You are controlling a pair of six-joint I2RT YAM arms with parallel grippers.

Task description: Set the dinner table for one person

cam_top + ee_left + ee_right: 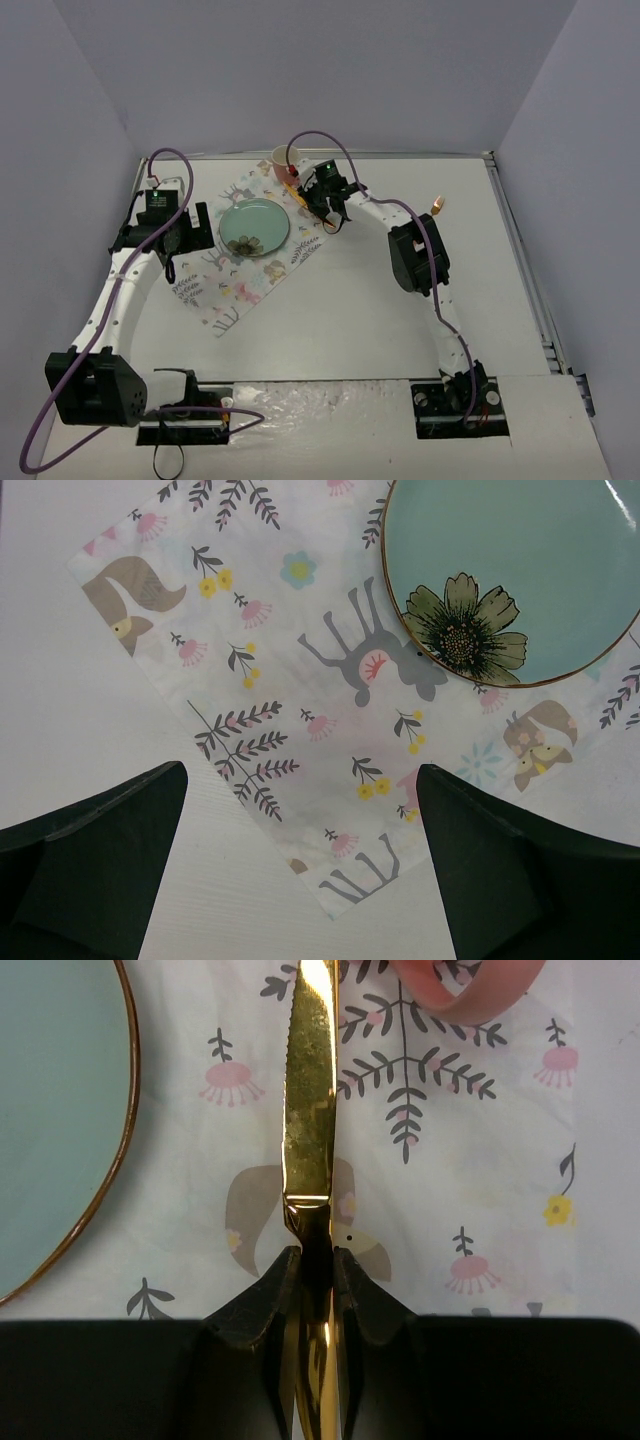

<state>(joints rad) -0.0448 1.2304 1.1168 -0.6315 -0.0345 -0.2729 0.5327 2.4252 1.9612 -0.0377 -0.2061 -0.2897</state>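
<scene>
The right gripper point(317, 1260) pinches a shiny gold metal knife point(308, 1110) over the animal-print cloth placemat point(450, 1190). The left gripper point(300, 775) is wide open, holding nothing. The big white dinner table point(350, 310) lies under everything.

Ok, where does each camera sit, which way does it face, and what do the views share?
Top external: above and behind the robot, looking down on the dinner table; left arm and right arm show whole, with left pincer, right pincer.
Left wrist: on the left arm, facing down at placemat and teal plate; its fingers stand wide apart.
Right wrist: on the right arm, facing down along a gold knife clamped between its fingers; pink cup beyond.
Shared: all three show plate and placemat.
</scene>
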